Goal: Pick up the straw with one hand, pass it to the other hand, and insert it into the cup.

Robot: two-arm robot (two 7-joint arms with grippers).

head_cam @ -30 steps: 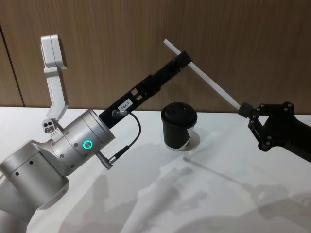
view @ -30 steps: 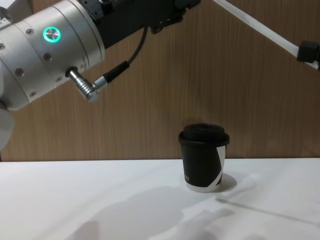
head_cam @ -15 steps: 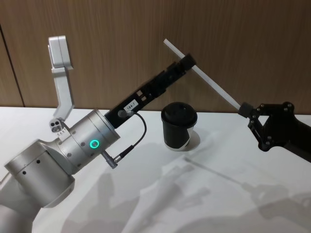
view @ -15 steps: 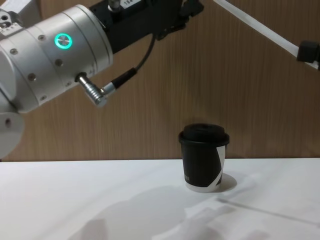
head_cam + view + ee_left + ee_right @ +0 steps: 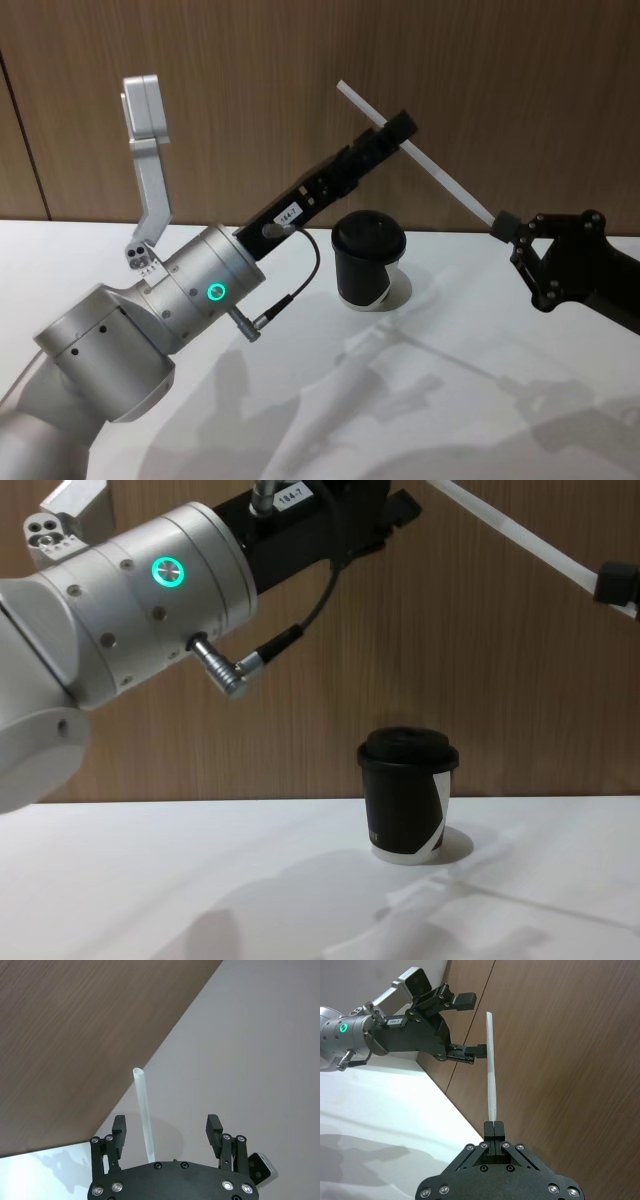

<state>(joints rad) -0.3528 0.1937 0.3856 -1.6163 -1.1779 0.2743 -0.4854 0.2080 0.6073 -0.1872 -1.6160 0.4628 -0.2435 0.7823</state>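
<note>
Two grippers meet on one straw, and only one has hold of it. Farther back, on the white table [image 5: 60,260], stands the cup [image 5: 367,260], lid on and untouched. Above and in front of it the straw [image 5: 440,175] hangs in the air, slanting up toward the robot's left. The right gripper [image 5: 503,222] is pinched tight on the straw's lower end. The left gripper [image 5: 166,1125] is spread wide around the upper part, the straw crossing its gap nearer one finger and touching neither. Closing there looks like the next move.
</note>
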